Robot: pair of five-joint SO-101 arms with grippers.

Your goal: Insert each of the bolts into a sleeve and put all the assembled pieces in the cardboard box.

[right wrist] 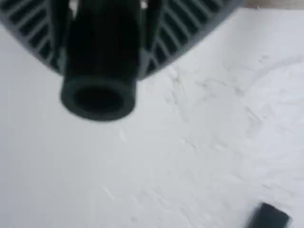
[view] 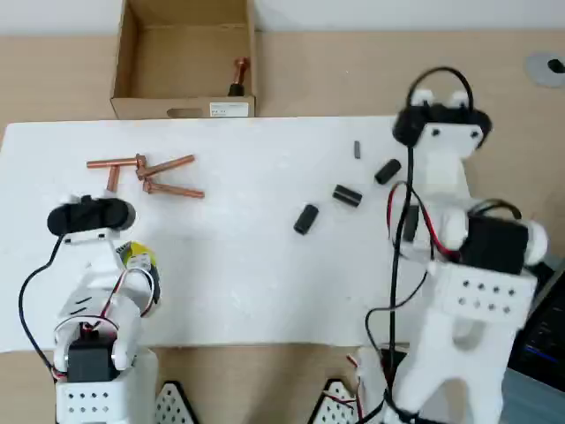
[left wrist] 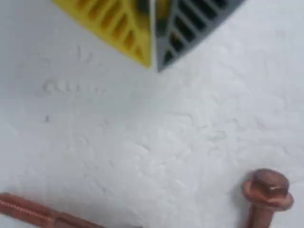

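Note:
My right gripper [right wrist: 102,66] is shut on a black sleeve [right wrist: 99,92], held just above the white mat with its open end facing the camera. My left gripper [left wrist: 153,59], one finger yellow and one grey, is shut with nothing in it, just over the mat. Close by lie a copper bolt's head [left wrist: 267,190] and another bolt's shaft [left wrist: 28,211]. In the high view several copper bolts [view: 163,177] lie at the mat's left. Three loose black sleeves [view: 347,195] lie right of centre. The cardboard box [view: 119,62] at the back left holds one assembled bolt and sleeve [view: 238,75].
A small dark piece [view: 357,149] lies behind the sleeves. The white mat [view: 247,283] has free room across its middle and front. The left arm [view: 93,291] stands at the front left, the right arm [view: 450,230] at the right. Another sleeve [right wrist: 268,216] lies past my right gripper.

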